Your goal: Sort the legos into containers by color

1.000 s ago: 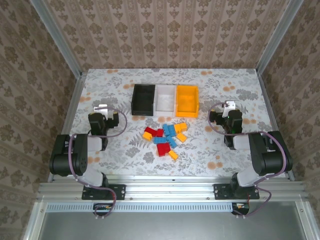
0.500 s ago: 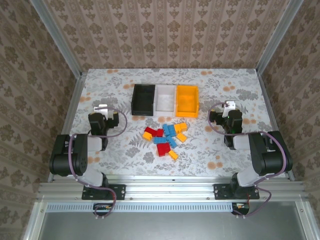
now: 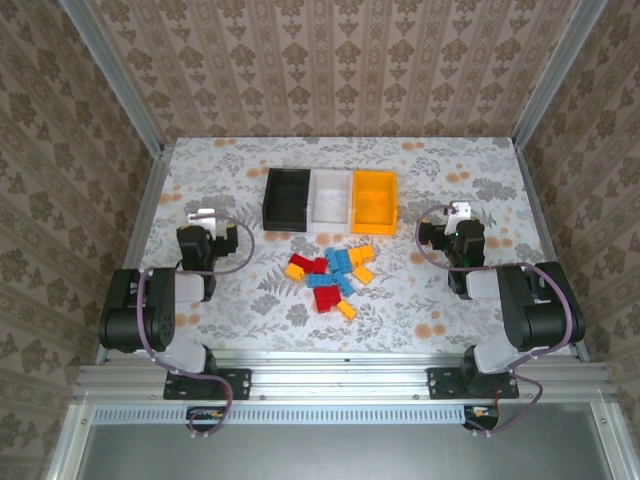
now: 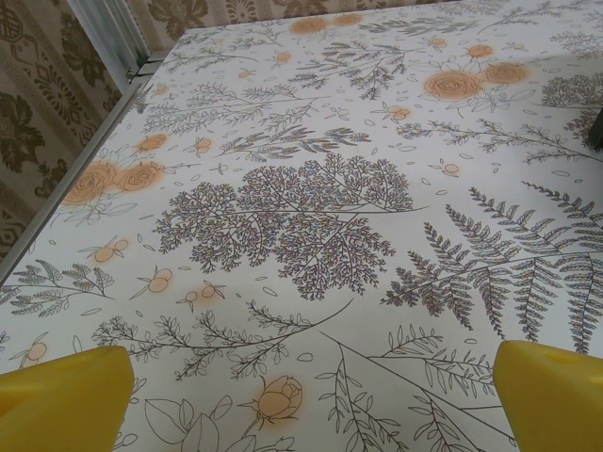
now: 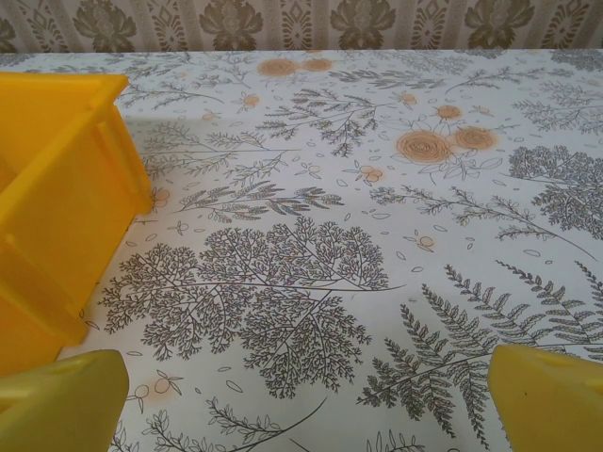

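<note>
- Nothing has moved since the earlier frames: both arms and every brick sit where they were.
- The left fingers [image 4: 61, 400] are spread wide with nothing between them. They hang over bare floral surface [image 3: 450, 170] on the left side, well apart from the bricks.
- The right fingers [image 5: 556, 395] are also wide apart and empty, low over the surface on the right side. The yellow-orange bin [image 5: 57, 188] is just beside them, to their left.
- The black bin [image 3: 287, 199], white bin [image 3: 331, 198] and yellow-orange bin stand in a touching row at the middle of the far side.
- All three look empty, though the black one's inside is too dark to be sure.
- The legos [image 3: 330, 277] lie in a loose cluster on the surface just in front of the bins, between the two arms.
- Red bricks [image 3: 326, 298] sit toward the left and centre of the cluster.
- Blue bricks [image 3: 343, 260] run through its middle.
- Yellow-orange bricks [image 3: 363, 272] lie at its edges.
</note>
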Robot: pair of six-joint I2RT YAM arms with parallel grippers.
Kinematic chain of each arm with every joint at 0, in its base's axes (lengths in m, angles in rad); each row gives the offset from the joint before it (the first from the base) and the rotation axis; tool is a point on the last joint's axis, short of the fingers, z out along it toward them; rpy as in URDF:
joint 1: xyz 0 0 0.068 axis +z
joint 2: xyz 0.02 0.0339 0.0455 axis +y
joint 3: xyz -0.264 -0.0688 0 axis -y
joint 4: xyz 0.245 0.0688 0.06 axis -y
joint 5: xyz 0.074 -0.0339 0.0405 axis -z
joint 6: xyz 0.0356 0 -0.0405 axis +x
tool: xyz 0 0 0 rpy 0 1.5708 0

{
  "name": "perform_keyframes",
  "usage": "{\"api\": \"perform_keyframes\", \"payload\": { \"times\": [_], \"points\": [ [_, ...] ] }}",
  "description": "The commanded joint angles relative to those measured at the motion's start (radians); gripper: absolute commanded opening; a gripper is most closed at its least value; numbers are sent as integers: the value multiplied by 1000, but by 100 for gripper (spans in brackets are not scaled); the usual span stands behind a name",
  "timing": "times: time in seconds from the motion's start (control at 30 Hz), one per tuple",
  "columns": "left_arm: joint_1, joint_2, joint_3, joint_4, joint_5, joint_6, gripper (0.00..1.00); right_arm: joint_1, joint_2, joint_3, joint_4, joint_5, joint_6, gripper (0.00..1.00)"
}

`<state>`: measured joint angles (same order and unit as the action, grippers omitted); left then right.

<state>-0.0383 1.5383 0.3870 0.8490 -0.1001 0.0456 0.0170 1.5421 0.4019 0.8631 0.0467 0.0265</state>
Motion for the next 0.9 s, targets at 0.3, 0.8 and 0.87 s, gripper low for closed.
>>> {"api": "perform_keyframes", "payload": {
  "times": [0.3,0.8,0.87],
  "points": [
    [-29,-197,155,-353,32,47,100,75,-211,172,-416,186,-13,100],
    [13,-755,220,-887,67,-1046,100,145,-622,440,-1123,-48,612,94],
    [68,-778,208,-896,158,-1086,100,174,-594,470,-1206,-113,556,82]
  ]
}}
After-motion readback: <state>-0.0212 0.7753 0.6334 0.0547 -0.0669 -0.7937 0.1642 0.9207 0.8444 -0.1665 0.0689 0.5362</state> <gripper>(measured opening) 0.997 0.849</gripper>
